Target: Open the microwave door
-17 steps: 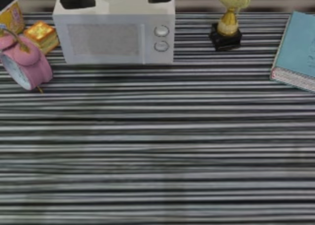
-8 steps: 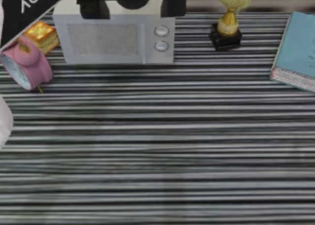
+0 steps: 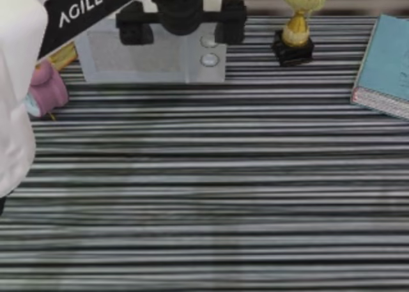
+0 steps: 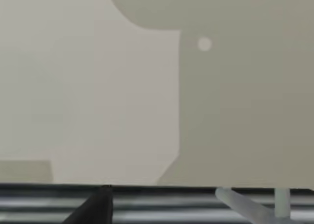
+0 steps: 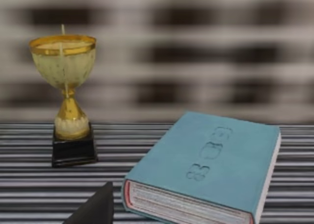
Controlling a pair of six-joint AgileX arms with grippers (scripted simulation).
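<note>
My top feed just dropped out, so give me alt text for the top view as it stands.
The left arm reaches in from the left, its black left gripper over the closed microwave at the striped table's far edge. A pink alarm clock sits left of it; a gold trophy and blue book right.

We see even, soft light over the striped table (image 3: 211, 196), no glare; a faint shadow lies before the microwave (image 3: 153, 65). In the right wrist view the backdrop behind the trophy (image 5: 68, 96) blurs out.
</note>
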